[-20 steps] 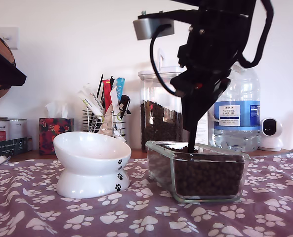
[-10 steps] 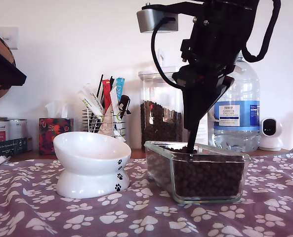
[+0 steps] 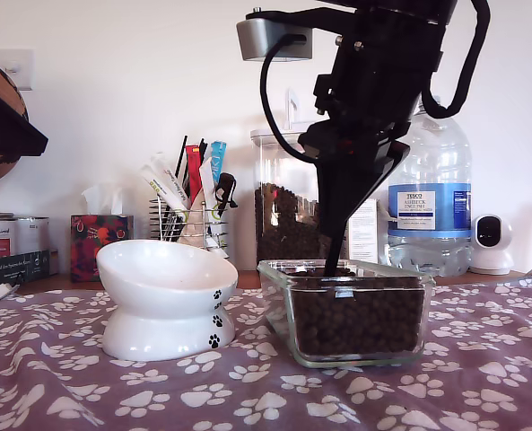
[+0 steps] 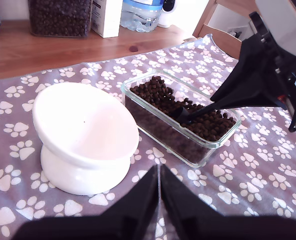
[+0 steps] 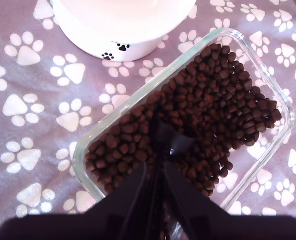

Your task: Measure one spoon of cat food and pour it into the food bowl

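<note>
So far only the scooping is under way. The food bowl [image 3: 162, 292], at the exterior view's left of the glass dish [image 3: 355, 310], is seen empty. My second gripper [image 5: 160, 167] is clamped on the spoon [image 5: 167, 145], whose cup is dug into the cat food [image 5: 212, 105]. My first gripper [image 4: 159, 192], pressed together and empty, hangs near the bowl. Lifting and pouring are left.

Cloth [image 3: 59, 395]: purple with white paw prints, covering the surface.
Glass dish [image 3: 294, 314]: clear, rectangular, on the cloth.
Canister [image 3: 288, 202]: tall, clear, behind the dish.
Water bottle [image 3: 436, 211]: large, blue label.
Wire holder [image 3: 189, 224]: sachets and sticks upright.
Tissue box [image 3: 93, 238]: floral, at the exterior view's left.
Small white camera [image 3: 492, 242]: at the exterior view's right.
</note>
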Tool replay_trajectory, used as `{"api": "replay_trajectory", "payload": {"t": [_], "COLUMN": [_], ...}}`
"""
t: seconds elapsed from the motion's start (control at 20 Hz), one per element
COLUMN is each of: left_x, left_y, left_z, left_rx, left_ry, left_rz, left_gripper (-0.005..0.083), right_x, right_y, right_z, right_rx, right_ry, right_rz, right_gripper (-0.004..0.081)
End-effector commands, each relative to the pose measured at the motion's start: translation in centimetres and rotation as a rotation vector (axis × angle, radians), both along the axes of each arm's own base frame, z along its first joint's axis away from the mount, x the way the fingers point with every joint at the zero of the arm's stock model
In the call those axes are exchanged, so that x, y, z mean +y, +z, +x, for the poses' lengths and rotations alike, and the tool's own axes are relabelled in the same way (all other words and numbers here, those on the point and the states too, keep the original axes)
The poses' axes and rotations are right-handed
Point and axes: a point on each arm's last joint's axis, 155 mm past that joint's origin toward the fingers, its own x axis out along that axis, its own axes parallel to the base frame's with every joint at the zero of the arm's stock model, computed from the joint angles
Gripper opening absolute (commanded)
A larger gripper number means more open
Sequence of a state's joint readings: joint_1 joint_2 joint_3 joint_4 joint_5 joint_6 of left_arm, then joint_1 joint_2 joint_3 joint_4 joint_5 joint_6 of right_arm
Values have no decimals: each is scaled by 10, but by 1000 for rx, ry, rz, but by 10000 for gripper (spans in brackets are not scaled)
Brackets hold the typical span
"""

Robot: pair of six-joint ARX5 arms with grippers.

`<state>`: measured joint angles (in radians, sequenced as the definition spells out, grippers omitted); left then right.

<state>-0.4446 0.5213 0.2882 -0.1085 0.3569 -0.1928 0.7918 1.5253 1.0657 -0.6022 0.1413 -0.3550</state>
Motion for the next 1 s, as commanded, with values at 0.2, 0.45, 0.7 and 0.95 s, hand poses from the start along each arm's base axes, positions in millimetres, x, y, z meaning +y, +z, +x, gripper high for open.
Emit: {"api": "replay_trajectory", "payload": {"t": [0.2,0.45,0.7,0.95], "left_x": [0,0,-1,0], "left_y": [0,0,4,16], "left_z": [0,0,0,-1], "left_rx": [1,1,-6,-44], "left_ry": [-1,-1,1,1], "left_rz": [-2,-2,-13,-31], "left_gripper": [-19,-19,-19,-19], "right_x": [-39,-41,-40,-39], "right_y": [-98,-106,-106,-105], "right_z": [-58,-59,-57,-52], "right_rx": [313,333,334,318], "right_ry": [-9,-19,-52,-59], "right_rz": [-219,-231,-218,-209], "right_gripper": [-12,-12,-12,-12]}}
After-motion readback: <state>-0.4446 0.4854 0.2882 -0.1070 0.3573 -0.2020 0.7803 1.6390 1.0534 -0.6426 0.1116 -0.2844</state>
